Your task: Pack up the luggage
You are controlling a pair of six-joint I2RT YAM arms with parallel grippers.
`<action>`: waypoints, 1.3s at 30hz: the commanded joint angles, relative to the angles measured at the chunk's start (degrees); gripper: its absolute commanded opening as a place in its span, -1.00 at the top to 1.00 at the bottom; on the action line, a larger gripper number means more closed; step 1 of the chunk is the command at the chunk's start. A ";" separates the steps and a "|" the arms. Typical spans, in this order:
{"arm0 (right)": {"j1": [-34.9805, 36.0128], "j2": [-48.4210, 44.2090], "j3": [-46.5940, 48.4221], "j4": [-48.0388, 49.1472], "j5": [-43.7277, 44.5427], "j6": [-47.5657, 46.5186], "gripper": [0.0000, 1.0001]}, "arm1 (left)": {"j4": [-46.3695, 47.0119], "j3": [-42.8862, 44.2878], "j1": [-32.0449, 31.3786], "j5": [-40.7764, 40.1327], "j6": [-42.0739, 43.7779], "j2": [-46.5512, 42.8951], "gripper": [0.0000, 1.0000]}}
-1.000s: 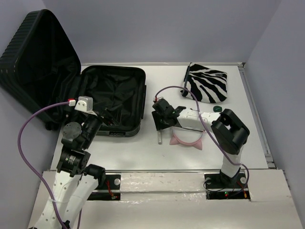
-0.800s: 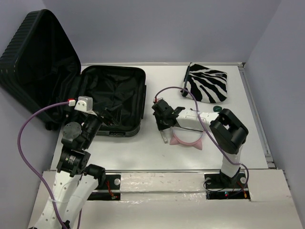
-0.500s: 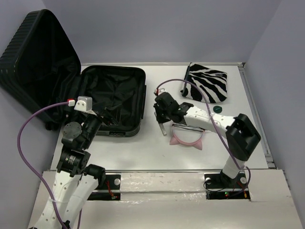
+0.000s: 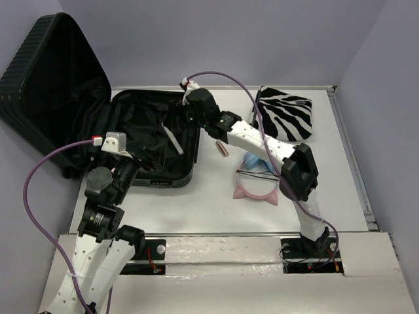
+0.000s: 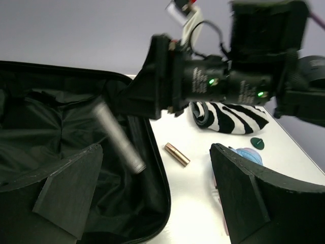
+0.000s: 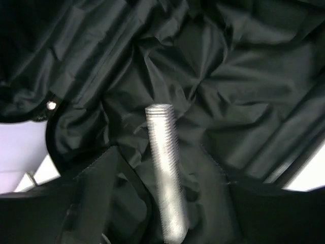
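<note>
1. The suitcase (image 4: 147,118) lies open at ten o'clock on the surface (image 4: 209,209), with its lid raised on its nine o'clock side.
2. The right hand (image 6: 157,175) hangs over its three o'clock edge, fingers wide, with a blurred silver tube (image 4: 174,140) between them, clear of both.
3. The left hand (image 5: 162,195), spread wide, is at its six o'clock rim.

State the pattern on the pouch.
The pouch has black-and-white zebra stripes; top view shows it best.
</note>
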 commanded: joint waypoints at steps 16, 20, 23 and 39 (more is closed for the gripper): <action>-11.95 -8.43 -24.92 -8.52 4.21 -10.77 -0.09 | 2.05 2.22 -0.57 -0.02 -0.19 -0.29 -0.98; -11.95 -3.59 -22.19 -11.70 5.79 -12.98 -0.11 | 2.05 2.22 -0.57 -0.20 -0.11 -0.20 -0.98; -12.48 -0.60 -19.82 -12.84 5.45 -13.85 -0.11 | 2.14 2.22 -0.57 -0.20 -0.02 -0.20 -0.98; -12.48 -4.71 -17.26 -13.37 8.00 -13.24 0.79 | 2.23 2.22 -0.57 0.15 -0.11 -0.03 -0.98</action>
